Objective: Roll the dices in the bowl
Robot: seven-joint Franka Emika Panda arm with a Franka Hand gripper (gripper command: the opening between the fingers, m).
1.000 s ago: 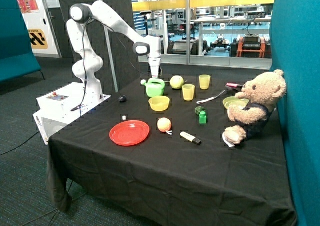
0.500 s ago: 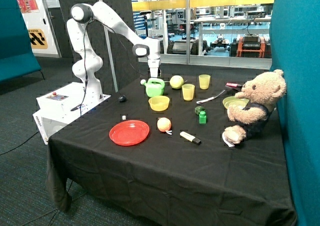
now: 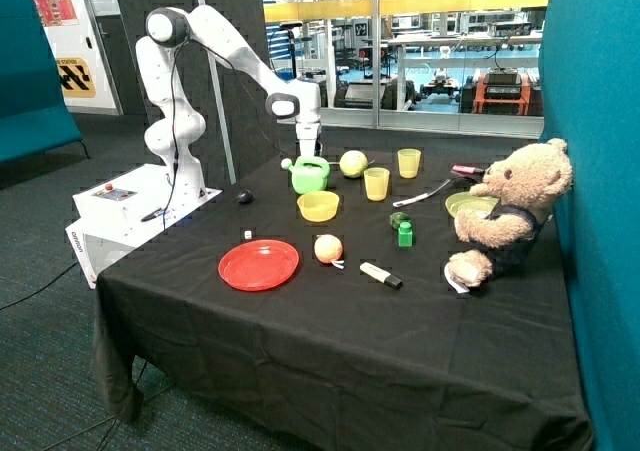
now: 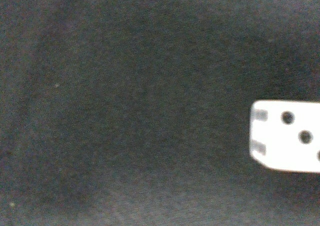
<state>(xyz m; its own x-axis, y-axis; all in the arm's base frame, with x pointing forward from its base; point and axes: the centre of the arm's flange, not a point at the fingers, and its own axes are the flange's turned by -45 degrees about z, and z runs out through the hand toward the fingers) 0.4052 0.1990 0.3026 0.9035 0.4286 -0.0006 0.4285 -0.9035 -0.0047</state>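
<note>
Grey carpet floor (image 3: pixel 40 371), teal partition (image 3: pixel 600 91); glass windows (image 3: pixel 440 51) behind

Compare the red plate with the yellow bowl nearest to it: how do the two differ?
The red plate is flat and wide; the yellow bowl is deeper and narrower. The red plate lies nearer the table's front edge; the yellow bowl sits behind it, beside the green watering can, near which the end effector hangs. Both look empty and rest on the black cloth.

We take this for a robotics lab: a white arm (image 3: pixel 215 41) stands on its control box (image 3: pixel 135 206) beside a black-draped surface (image 3: pixel 330 321), and beyond the glass wall (image 3: pixel 430 51) far workbenches carry equipment.
</note>
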